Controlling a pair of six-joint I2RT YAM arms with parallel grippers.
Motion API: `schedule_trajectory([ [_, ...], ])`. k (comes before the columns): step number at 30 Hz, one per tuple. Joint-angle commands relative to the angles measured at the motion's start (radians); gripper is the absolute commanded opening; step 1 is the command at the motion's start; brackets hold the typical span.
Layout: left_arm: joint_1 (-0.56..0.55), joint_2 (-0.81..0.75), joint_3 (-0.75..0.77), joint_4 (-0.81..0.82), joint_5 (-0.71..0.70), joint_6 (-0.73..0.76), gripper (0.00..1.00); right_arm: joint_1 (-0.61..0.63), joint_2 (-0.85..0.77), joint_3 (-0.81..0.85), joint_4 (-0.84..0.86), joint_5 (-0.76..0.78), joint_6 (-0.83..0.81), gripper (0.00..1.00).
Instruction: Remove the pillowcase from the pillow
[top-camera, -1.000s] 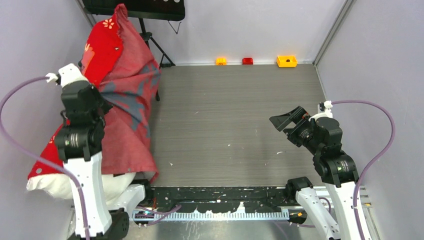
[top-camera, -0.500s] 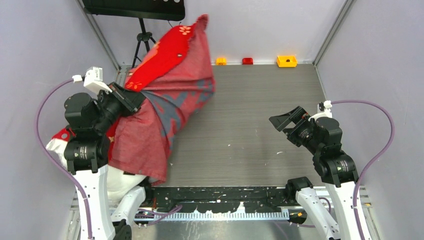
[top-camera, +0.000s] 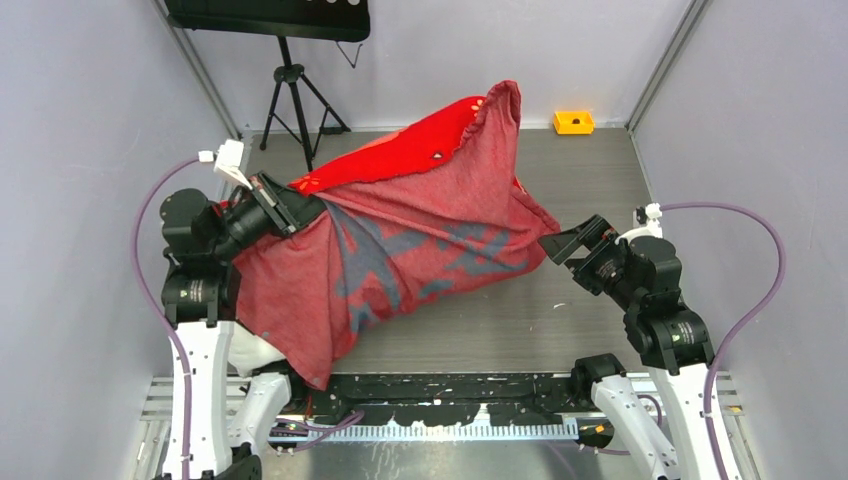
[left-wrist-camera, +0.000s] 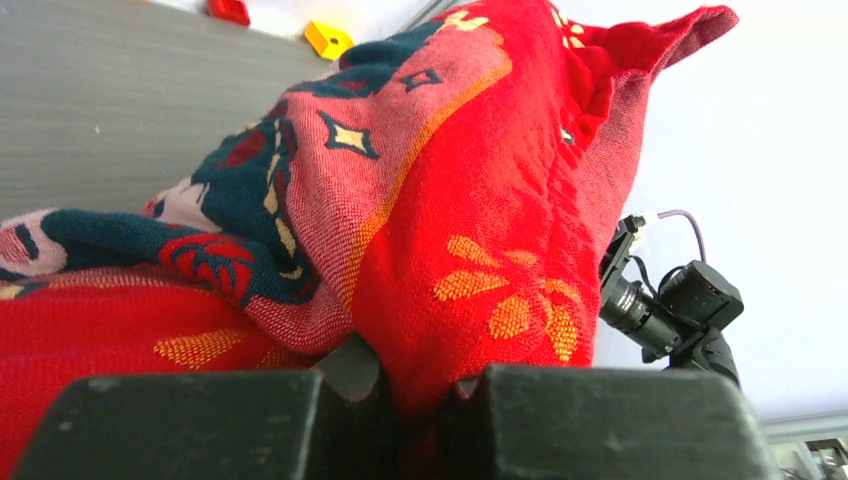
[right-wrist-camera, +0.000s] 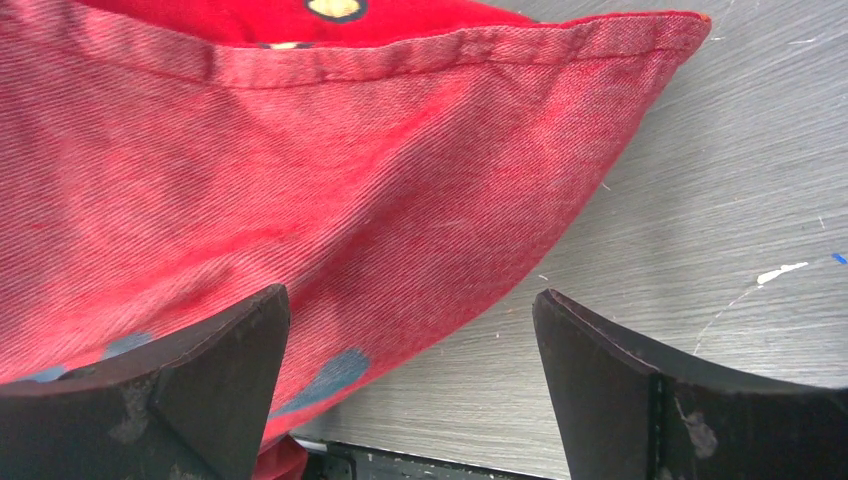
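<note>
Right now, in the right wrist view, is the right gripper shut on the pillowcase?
No, the right gripper gapes wide open, with the pillowcase ungripped beyond it.

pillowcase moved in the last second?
Yes. The pillowcase swung right, from left of the tripod to well past it, its top corner now nearing the yellow bin.

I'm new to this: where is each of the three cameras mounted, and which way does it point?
Top external: fixed above and behind, looking down at the table; both arms show, the left gripper clamped on the pillowcase.
Left wrist: on the left arm, looking along its closed fingers at bunched red cloth.
Right wrist: on the right arm, looking past the open right gripper at the cloth's hem.
Shared: all three see the pillowcase.
</note>
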Motion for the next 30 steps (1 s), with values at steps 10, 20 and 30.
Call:
schedule_trajectory([
  [10,-0.383,0.054,-0.173,0.325,-0.231,0.001,0.0,0.001,-0.029,-0.004,0.044,0.051,0.005,0.95],
  [20,-0.743,0.364,-0.058,0.541,-0.394,0.013,0.0,0.0,-0.035,0.004,0.028,0.087,-0.005,0.95],
  [30,-0.745,0.664,0.38,0.168,-0.588,0.041,0.14,0.001,-0.051,0.03,-0.002,0.121,-0.003,0.95],
])
